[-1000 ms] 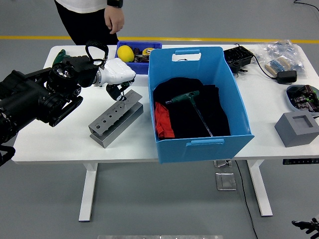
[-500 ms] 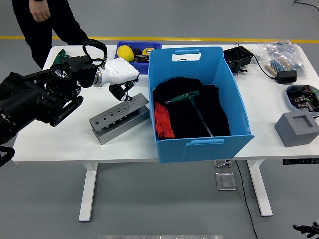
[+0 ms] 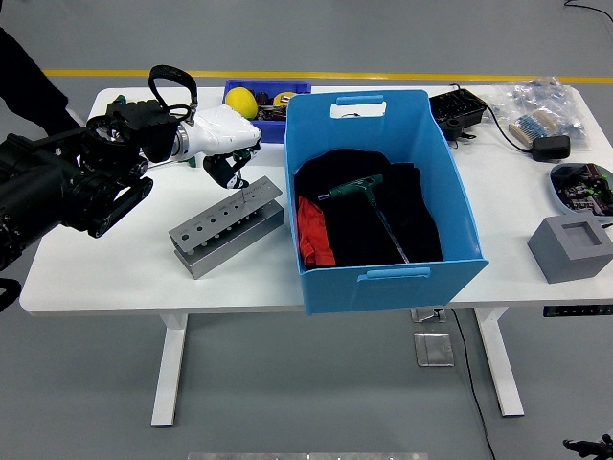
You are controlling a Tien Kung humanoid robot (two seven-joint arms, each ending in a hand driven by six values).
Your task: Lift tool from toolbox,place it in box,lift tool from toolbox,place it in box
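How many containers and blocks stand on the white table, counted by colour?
Blue: 2, the big blue box and the small blue bin behind it.
Grey: 2, the metal block with holes under the left hand, and the grey block at the right edge.
Other: 1, the round bowl of parts at the right edge.
Total: at least 5.

Black arm (image 3: 67, 182) — white hand (image 3: 222, 139) (dark fingers)

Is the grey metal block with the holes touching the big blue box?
No. In the head view a narrow strip of white table shows between the metal block's right end and the blue box's left wall.
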